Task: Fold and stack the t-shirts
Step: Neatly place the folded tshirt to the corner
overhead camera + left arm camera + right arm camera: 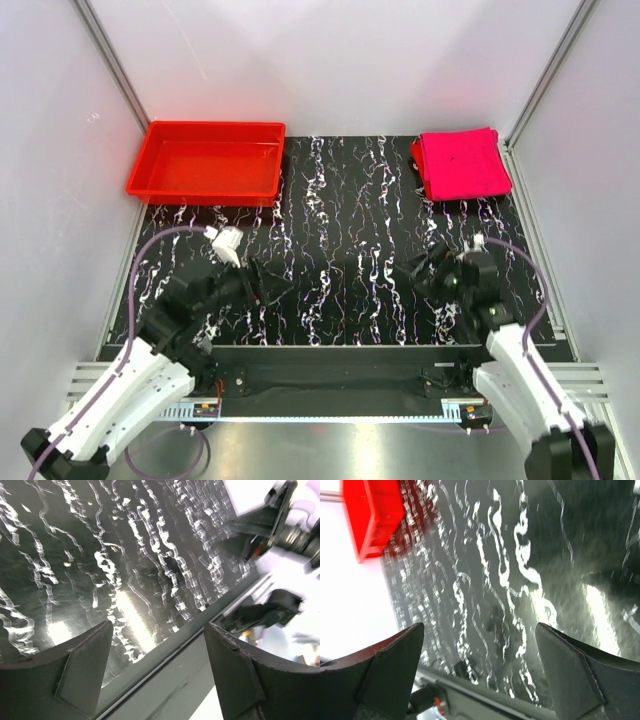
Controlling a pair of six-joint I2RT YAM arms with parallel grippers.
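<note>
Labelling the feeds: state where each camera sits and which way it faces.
Top: above and behind, looking down on table, tray, shirts; left arm and right arm show.
Left wrist: on left arm, facing right arm across table; its fingers show.
Right wrist: on right arm, facing tray across table; its fingers show.
Shared: top and right wrist see the tray.

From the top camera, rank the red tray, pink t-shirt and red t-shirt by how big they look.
1. red tray
2. pink t-shirt
3. red t-shirt: only a strip shows under the pink one, so its real size is hidden.
</note>
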